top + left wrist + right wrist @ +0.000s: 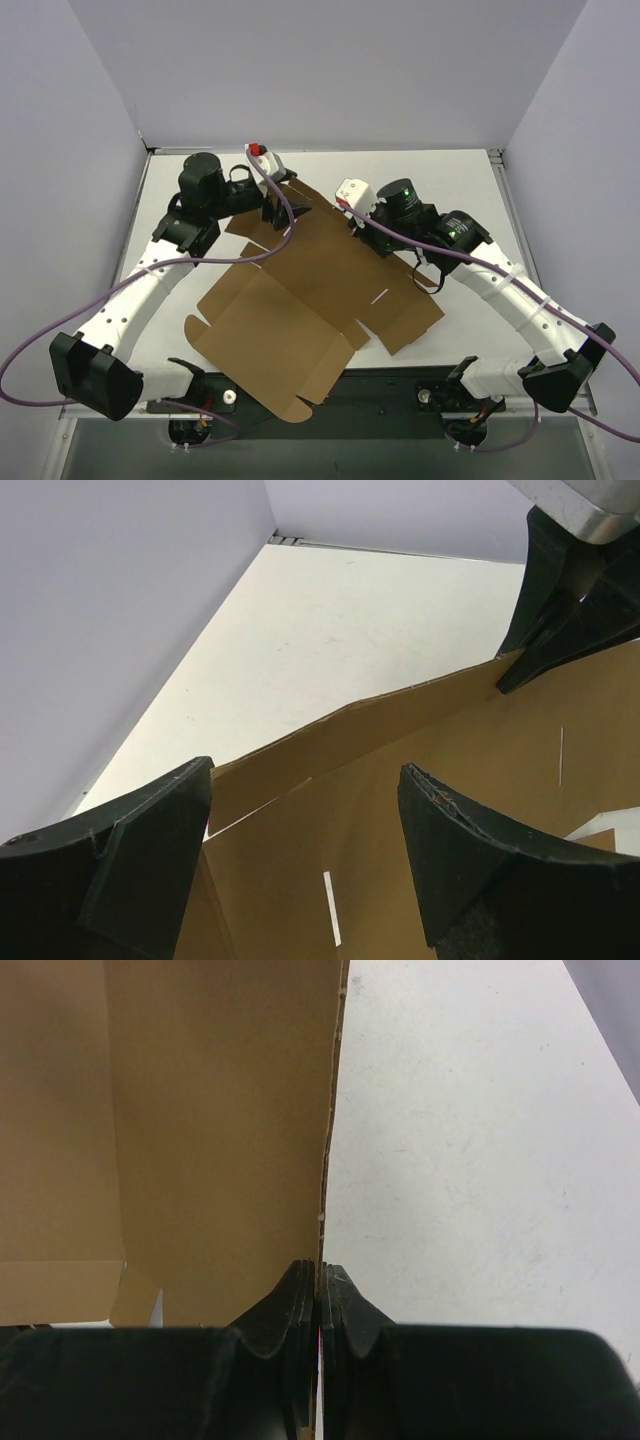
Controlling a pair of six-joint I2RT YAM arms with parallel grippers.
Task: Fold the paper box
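The paper box [310,300] lies as an unfolded brown cardboard sheet, set diagonally across the white bench [455,190], with its near corner jutting past the front edge. The right gripper [318,1295] has its jaws clenched on the edge of a far flap. The left gripper [305,770] hovers at the far-left flap, jaws spread wide and grasping nothing.

The paper box [310,300] is plain brown all over. The tabletop [470,185] is white. The left arm [150,285] and right arm [510,300] are white with black joints and purple cables [24,351].
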